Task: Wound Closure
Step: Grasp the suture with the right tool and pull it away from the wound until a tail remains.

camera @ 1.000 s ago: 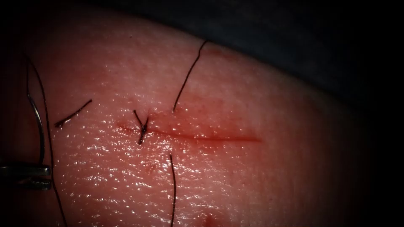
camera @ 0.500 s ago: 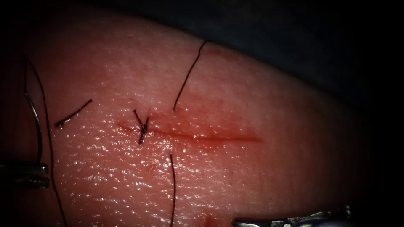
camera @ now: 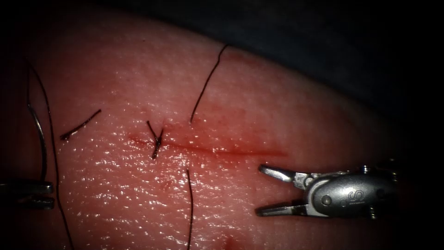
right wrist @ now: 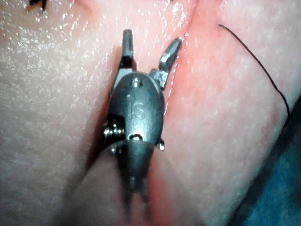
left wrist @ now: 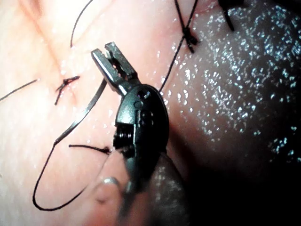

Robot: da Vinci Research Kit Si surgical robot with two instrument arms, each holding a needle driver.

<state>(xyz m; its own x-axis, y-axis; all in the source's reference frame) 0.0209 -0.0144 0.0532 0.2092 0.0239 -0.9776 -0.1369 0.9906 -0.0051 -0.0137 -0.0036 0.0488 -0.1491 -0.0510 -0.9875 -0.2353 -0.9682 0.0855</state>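
1. At the far left of the endoscope view, the left tool has its jaws pressed together on the curved needle near its lower end, and the curve rises free above them, outside the tissue.
2. Below the cut towards its right end, the right tool has its jaws spread wide and holds nothing; it has come up from the bottom edge of the view in the last half second, and its tips hang just short of the cut (touching the surface or not, one cannot tell).
3. Thread runs past the needle, and a second stitch is placed but not tied: one strand leaves the tissue above the cut, another below it.
4. One knot with short tails is finished near the cut's left end; a cut end of thread lies loose further left.
5. Judged from this, the closure is in its early part: the middle and right of the cut lie open, with red fluid along the line.
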